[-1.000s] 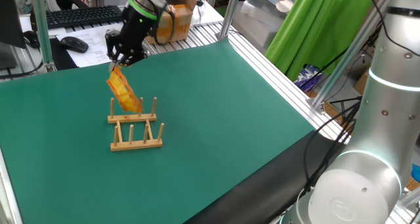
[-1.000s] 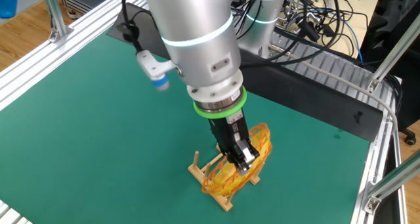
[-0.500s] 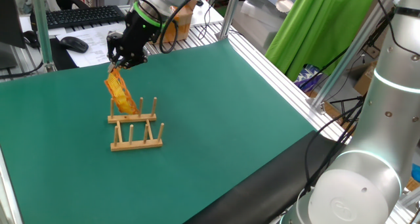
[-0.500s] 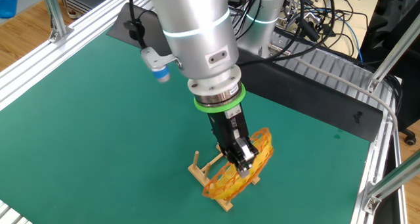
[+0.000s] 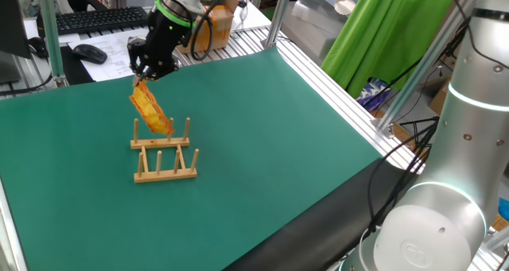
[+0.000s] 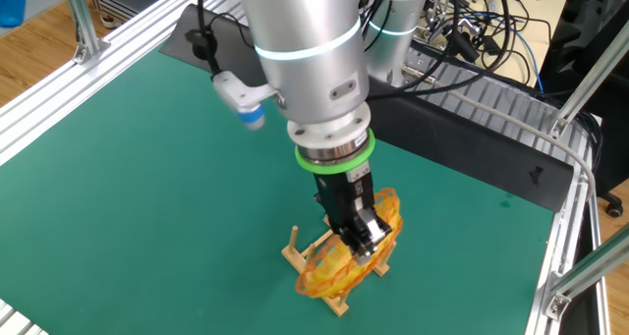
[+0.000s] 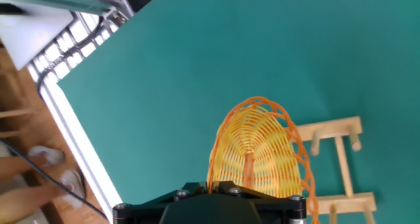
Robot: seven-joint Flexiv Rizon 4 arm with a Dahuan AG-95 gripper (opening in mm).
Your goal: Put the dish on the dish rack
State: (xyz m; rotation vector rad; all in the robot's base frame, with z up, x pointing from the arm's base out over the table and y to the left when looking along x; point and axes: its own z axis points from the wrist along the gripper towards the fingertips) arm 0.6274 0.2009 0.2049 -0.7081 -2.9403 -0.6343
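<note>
The dish [image 5: 151,110], a yellow-orange woven wicker plate, hangs tilted on edge from my gripper [image 5: 145,74], which is shut on its upper rim. Its lower edge hangs above the dish rack [image 5: 165,174], a small light-wood rack on the green mat. From the other side, the gripper [image 6: 360,235] covers part of the dish [image 6: 334,268], which leans over the dish rack [image 6: 293,247]. In the hand view the dish [image 7: 259,145] stretches away from the gripper [image 7: 213,184], with the dish rack [image 7: 328,127] to its right.
A keyboard [image 5: 99,18], a mouse [image 5: 90,53] and a brown box [image 5: 213,25] lie behind the green mat [image 5: 262,128]. Aluminium rails [image 5: 334,84] edge the mat. A green cloth [image 5: 382,32] hangs at the right. Cables [image 6: 462,30] pile up behind the arm.
The wrist has shifted slightly and the dish still hangs as before over the rack. The grip on the rim has not changed.
</note>
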